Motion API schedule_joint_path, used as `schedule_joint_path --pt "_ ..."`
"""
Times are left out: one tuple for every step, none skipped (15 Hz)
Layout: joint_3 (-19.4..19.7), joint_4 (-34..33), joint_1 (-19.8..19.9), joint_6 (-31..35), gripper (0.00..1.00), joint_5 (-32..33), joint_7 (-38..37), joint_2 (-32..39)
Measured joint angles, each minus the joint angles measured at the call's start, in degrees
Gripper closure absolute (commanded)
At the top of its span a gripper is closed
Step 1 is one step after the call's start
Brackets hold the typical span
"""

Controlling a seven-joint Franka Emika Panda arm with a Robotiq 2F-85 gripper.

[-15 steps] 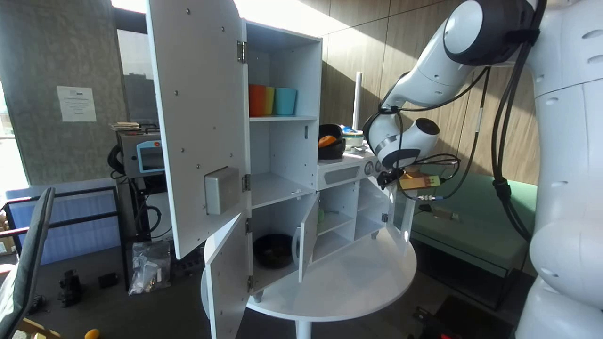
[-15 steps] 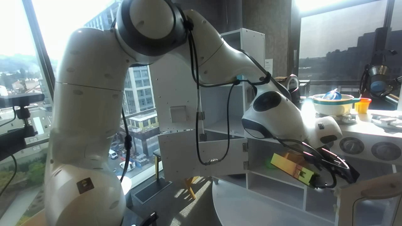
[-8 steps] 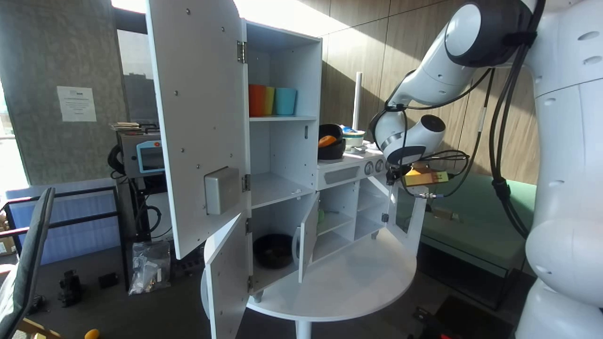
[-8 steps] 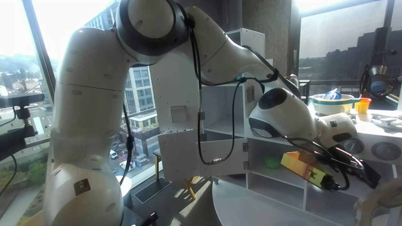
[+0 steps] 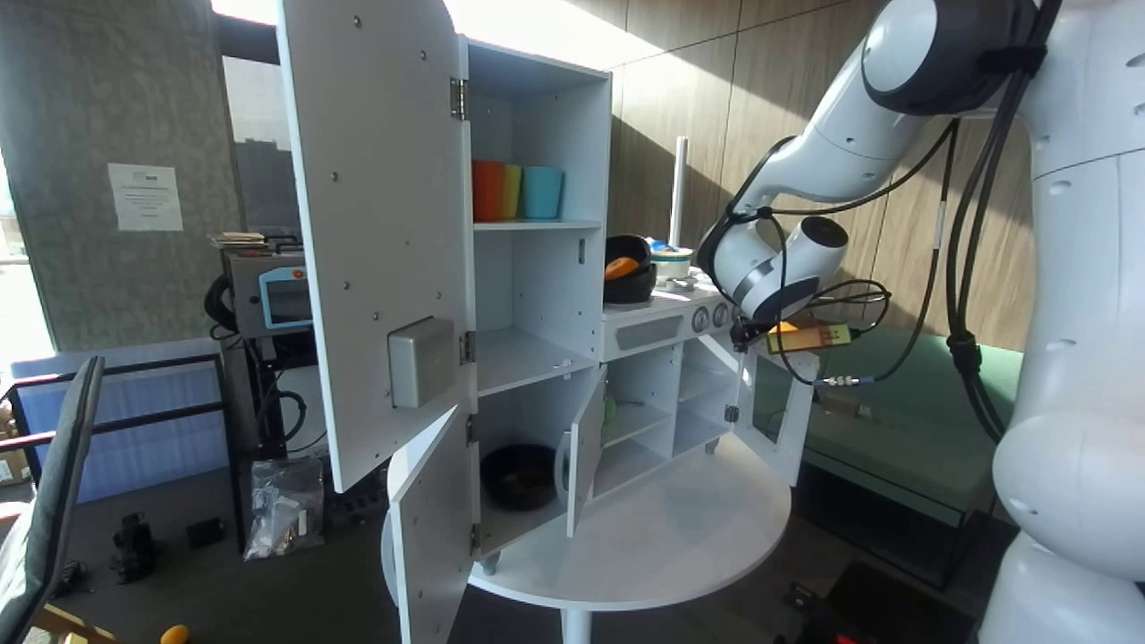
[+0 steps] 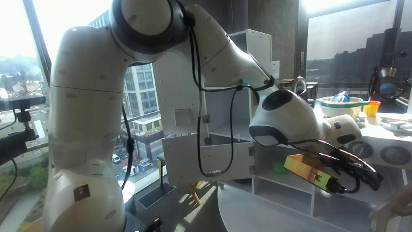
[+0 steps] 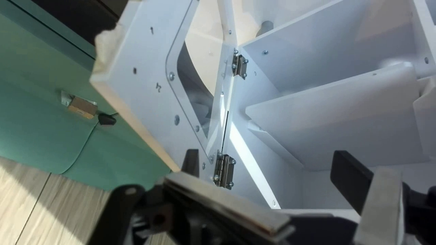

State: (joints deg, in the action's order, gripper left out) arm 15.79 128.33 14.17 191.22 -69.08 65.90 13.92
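White and windowed, the door (image 7: 150, 85) stands open on its hinges (image 7: 223, 172), at ten o'clock from the end effector (image 7: 270, 168) in the wrist view. Its fingers (image 7: 351, 182) are spread wide, gripping nothing; whether one touches the door cannot be told. Any push would likely go best slowly, along the hinges' arc, fingers clear of the shelf (image 7: 347, 114) at two o'clock

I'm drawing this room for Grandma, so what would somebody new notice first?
Probably the big white robot arm, which stretches across much of an exterior view. Its open gripper hangs near a swung-open windowed door, seen close up in the wrist view. Bright orange, yellow and blue cups also pop out, on a shelf inside the tall cabinet.
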Motion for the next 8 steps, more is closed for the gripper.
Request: schedule_joint_path --pt "-0.54 1.17 0.36 -0.41 0.00 0.16 0.86 -1.17" --pt "-0.97 2.38 0.76 -1.14 0.00 0.35 1.94 -2.44" --pt "-1.30 3.64 1.22 -2.29 0.00 0.45 3.34 -3.87" --pt "-1.48 4.99 1.73 -4.08 0.00 0.47 5.10 -5.52" --pt "-1.49 6.37 2.28 -6.32 0.00 0.47 7.30 -7.35" --pt "-1.49 7.83 2.93 -8.76 0.00 0.39 9.82 -9.37" --pt "-1.39 9.30 3.55 -11.27 0.00 0.06 12.70 -11.43" --pt "-1.11 10.85 4.10 -14.01 0.00 -0.43 15.88 -13.53"
